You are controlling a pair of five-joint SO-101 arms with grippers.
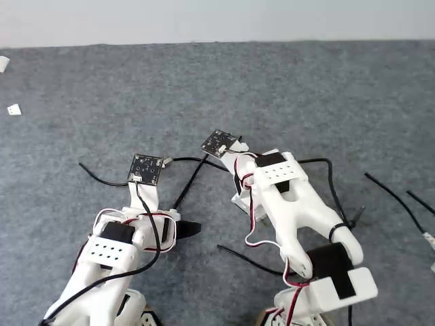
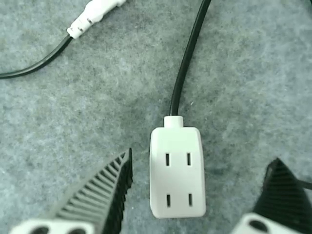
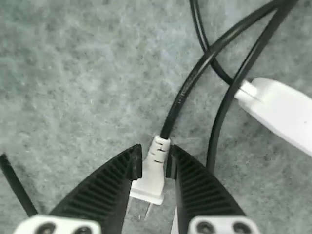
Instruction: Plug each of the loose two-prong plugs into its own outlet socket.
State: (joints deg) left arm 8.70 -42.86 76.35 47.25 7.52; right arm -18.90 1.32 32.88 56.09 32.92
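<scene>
Your left tool (image 2: 201, 162) hung open over the grey bench (image 2: 253, 73), jaws either side of a white outlet block (image 2: 176, 170), sockets facing up. A loose white plug (image 2: 95, 12) lay beyond it. Your right tool (image 3: 157, 150) gripped a two-prong plug (image 3: 150, 178), while black cords (image 3: 229, 92) crossed just ahead, beside another white connector (image 3: 282, 112).

Bright, even, diffuse light covers the grey mat (image 1: 204, 88). Shadows are soft: a faint one hugs the outlet block (image 2: 176, 170), and another lies beneath my right arm (image 1: 292, 204). My black fingers (image 3: 112, 190) carry a dull grey sheen along their ribs.
</scene>
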